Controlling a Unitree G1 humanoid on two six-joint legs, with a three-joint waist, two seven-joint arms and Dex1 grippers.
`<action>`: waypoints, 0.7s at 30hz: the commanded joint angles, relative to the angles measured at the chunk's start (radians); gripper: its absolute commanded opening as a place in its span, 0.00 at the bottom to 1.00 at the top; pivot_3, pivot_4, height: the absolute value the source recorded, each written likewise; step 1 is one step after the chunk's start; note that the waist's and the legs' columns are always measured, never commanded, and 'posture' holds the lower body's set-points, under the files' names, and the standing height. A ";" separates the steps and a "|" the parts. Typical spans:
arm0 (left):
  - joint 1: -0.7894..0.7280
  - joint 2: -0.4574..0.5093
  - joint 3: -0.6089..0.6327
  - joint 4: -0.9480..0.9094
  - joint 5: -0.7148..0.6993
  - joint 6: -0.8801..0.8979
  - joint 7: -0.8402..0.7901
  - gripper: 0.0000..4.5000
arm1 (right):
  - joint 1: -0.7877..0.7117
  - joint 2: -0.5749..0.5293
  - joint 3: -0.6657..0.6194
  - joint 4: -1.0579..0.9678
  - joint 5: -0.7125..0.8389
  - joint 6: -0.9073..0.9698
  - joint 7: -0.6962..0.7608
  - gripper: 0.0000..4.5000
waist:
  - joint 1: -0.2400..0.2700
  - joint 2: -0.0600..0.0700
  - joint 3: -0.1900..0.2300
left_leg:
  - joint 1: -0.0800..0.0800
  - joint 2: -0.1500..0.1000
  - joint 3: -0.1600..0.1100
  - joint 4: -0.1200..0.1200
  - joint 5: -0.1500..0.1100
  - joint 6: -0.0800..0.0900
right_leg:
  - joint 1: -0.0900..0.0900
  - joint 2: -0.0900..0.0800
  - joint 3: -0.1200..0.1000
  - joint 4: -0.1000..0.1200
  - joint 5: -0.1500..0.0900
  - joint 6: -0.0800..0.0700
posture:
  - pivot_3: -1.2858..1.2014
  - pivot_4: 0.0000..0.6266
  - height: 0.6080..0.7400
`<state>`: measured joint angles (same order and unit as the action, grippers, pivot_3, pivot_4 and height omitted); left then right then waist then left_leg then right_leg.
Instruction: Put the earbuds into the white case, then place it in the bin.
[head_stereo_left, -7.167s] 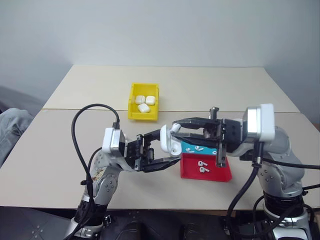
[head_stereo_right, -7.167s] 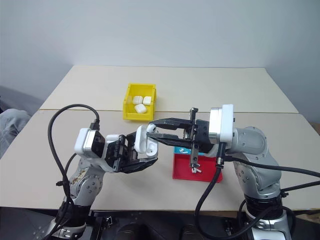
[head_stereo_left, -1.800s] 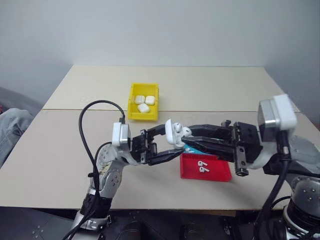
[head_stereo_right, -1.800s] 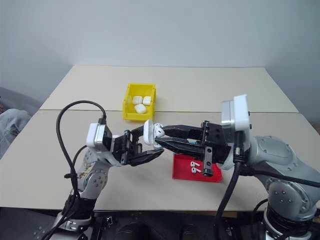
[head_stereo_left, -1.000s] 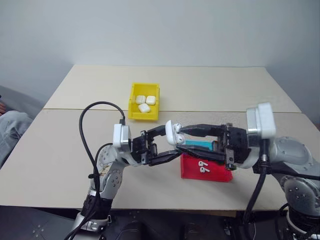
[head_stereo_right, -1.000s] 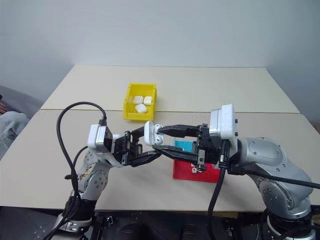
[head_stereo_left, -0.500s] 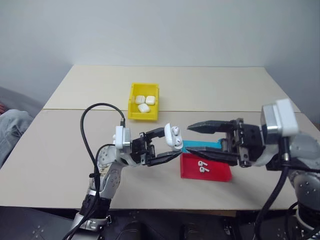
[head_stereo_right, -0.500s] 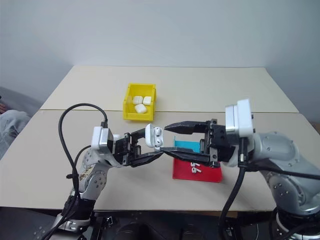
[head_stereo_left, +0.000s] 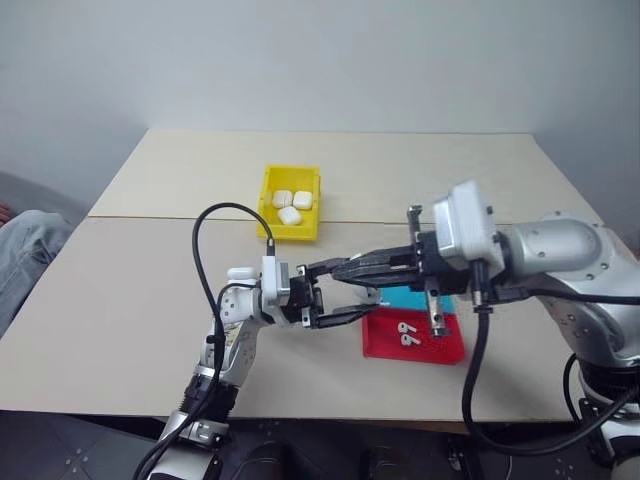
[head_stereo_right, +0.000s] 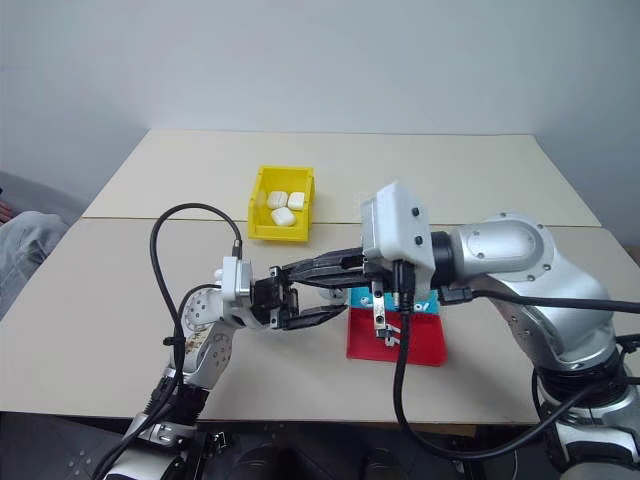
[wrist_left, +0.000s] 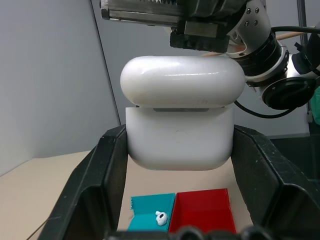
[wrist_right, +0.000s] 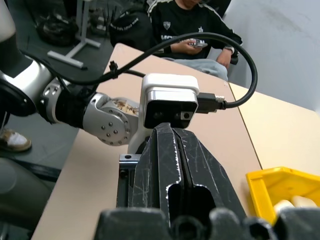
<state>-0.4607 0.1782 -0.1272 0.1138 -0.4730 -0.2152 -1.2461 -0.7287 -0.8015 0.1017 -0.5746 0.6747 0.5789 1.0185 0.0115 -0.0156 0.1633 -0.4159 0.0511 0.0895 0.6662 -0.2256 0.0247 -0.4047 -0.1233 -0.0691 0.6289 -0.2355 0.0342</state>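
Three white cases (head_stereo_left: 290, 206) in the bin (head_stereo_left: 266, 212); two earbuds (head_stereo_left: 406, 333) on red tray (head_stereo_left: 447, 349).

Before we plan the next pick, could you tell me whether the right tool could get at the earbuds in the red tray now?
Probably yes: the earbuds lie uncovered in the red tray just below the shut right tool.

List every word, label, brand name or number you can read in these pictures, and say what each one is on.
None can be read.
The white case, the yellow bin, the red tray and the cyan tray bear no visible text.
Stripes on a seated person's jacket are no lettering.
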 joint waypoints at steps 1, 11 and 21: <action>0.005 0.004 0.011 -0.056 -0.020 -0.019 0.003 0.63 | -0.014 -0.007 0.032 -0.023 -0.090 -0.042 -0.002 0.01 | 0.000 0.000 0.000 | 0.000 0.000 0.000 0.000 0.000 0.000 | 0.000 0.000 0.000 0.000 0.000 0.000 | 0.52 0.24 1.00; 0.025 0.027 0.030 -0.097 -0.053 0.005 0.019 0.63 | 0.045 -0.069 0.037 0.003 -0.208 -0.095 0.045 0.01 | 0.000 0.000 0.000 | 0.000 0.000 0.001 0.000 0.000 0.000 | 0.000 0.000 0.000 0.000 0.000 0.000 | 0.52 0.24 1.00; 0.017 0.032 0.043 -0.071 -0.038 -0.008 0.039 0.63 | 0.036 -0.057 -0.092 0.018 -0.128 -0.091 0.035 0.01 | -0.001 0.000 0.000 | 0.000 0.000 0.000 0.000 0.000 0.000 | 0.000 0.000 0.000 0.000 0.000 0.000 | 0.52 0.24 1.00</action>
<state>-0.4250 0.2136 -0.1032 0.0765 -0.5001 -0.2015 -1.2235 -0.6603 -0.8683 0.0673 -0.5531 0.5144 0.4830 1.0763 0.0100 -0.0157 0.1634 -0.4157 0.0513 0.0897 0.6665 -0.2256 0.0248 -0.4046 -0.1233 -0.0692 0.6293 -0.2355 0.0342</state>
